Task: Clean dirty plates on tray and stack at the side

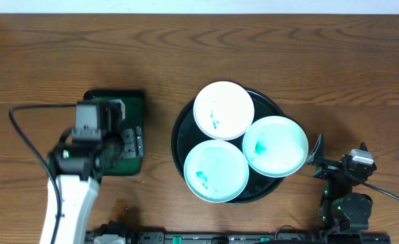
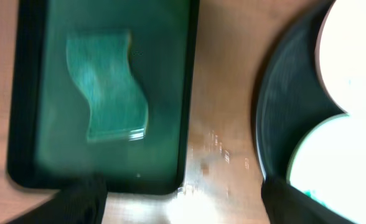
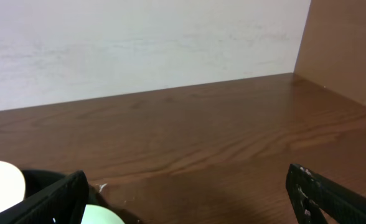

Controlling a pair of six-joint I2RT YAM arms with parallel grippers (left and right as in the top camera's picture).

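Note:
Three white plates lie on the round black tray (image 1: 182, 139): one at the back (image 1: 224, 110), one at the right (image 1: 275, 146) and one at the front (image 1: 216, 169). All three carry teal smears. My left gripper (image 1: 128, 139) hovers open over the small green tray, left of the black tray (image 2: 273, 118), and holds nothing (image 2: 183, 208). In the left wrist view two plates (image 2: 357, 50) (image 2: 342, 165) show at the right edge. My right gripper (image 1: 338, 152) stands open just right of the right plate, with bare table between its fingers (image 3: 189, 199).
A rectangular dark-green tray (image 1: 133, 102) sits left of the black tray. A teal sponge (image 2: 111, 87) lies in the green tray (image 2: 170, 93). Brown wooden table (image 1: 186, 47) stretches behind both trays, up to a pale wall (image 3: 139, 43).

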